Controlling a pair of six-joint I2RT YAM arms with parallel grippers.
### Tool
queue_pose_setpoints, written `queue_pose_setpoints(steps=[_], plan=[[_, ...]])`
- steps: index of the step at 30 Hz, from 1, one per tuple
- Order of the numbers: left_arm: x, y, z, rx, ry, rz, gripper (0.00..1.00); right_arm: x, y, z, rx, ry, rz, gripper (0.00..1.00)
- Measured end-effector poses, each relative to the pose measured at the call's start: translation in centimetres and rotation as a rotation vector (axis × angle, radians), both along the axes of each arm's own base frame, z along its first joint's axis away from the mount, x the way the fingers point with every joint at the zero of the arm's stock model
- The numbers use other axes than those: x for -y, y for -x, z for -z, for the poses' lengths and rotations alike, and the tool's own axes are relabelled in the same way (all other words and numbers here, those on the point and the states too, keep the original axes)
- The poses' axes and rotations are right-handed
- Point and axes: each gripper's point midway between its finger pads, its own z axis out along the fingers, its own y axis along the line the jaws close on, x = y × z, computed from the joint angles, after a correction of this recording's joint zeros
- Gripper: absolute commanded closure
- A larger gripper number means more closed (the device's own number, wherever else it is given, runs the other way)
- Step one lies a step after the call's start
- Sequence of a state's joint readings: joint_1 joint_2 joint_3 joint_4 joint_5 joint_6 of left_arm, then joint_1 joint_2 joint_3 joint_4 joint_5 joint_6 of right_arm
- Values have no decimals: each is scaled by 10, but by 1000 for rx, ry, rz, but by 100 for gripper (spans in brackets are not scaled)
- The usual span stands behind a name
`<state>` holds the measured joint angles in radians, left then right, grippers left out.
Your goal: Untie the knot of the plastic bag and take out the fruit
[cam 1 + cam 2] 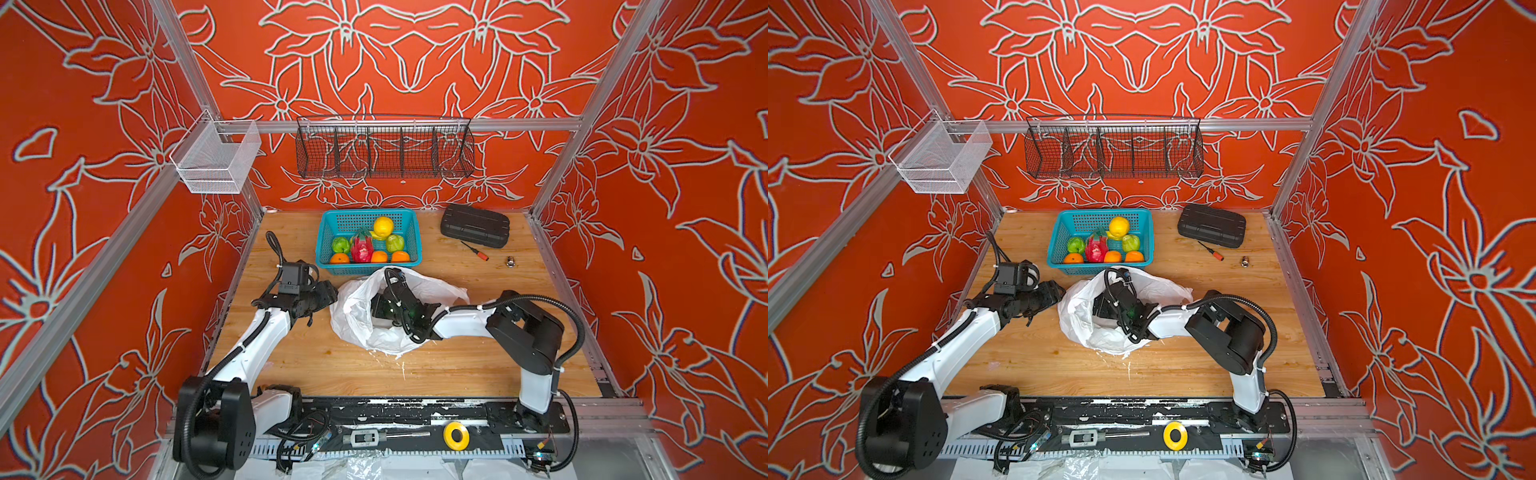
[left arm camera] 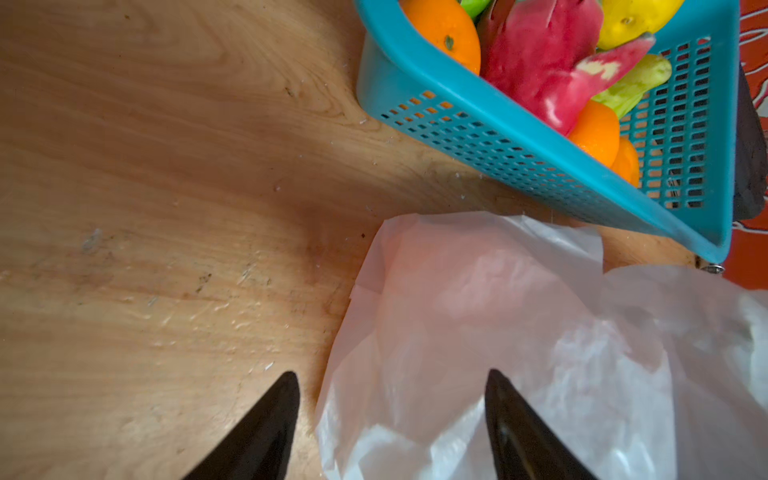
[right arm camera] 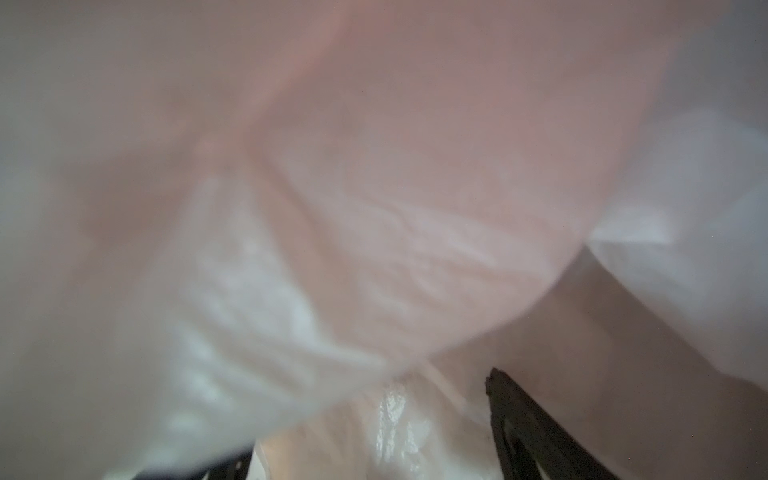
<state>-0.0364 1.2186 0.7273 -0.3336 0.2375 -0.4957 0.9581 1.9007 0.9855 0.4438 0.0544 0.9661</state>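
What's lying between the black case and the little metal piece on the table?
An orange-handled screwdriver lies there; both top views show it.

The basket, with the fruit in it, stands at the back of the table; the plastic bag lies just before it. A case lies right of the basket. The left gripper is left of the bag, the right gripper inside it.

Thin translucent white plastic bag, crumpled, slumped mid-table, mouth gaping open, at its 12 o'clock a teal basket holding three oranges along the near wall, red-pink dragon fruit, bumpy green ones at its 9 and 3 o'clock, round yellow one at its 1 o'clock.
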Motion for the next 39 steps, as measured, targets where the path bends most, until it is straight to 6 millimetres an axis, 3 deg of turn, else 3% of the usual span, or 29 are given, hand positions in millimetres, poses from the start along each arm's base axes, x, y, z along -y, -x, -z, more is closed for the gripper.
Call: queue_pose_setpoints(steps=[2, 8, 12, 18, 24, 28, 31, 39], plan=[[3, -8, 9, -20, 14, 10, 31, 0, 5, 4, -6, 5, -10, 14], [10, -28, 29, -90, 48, 37, 59, 1, 15, 8, -13, 19, -32, 14], [21, -47, 38, -131, 86, 86, 75, 2, 18, 1, 10, 22, -32, 14], [32, -61, 41, -103, 122, 146, 90, 8, 11, -8, 63, 42, 11, 14], [43, -60, 49, -115, 120, 186, 97, 14, -4, -12, 125, 90, 72, 12], [47, -58, 53, -124, 110, 205, 97, 12, -14, -14, 175, 130, 88, 12], [54, -55, 53, -126, 101, 224, 91, 10, -18, -13, 194, 147, 81, 13], [59, -44, 53, -161, 93, 240, 90, 1, -29, 10, 194, 132, 44, 13]])
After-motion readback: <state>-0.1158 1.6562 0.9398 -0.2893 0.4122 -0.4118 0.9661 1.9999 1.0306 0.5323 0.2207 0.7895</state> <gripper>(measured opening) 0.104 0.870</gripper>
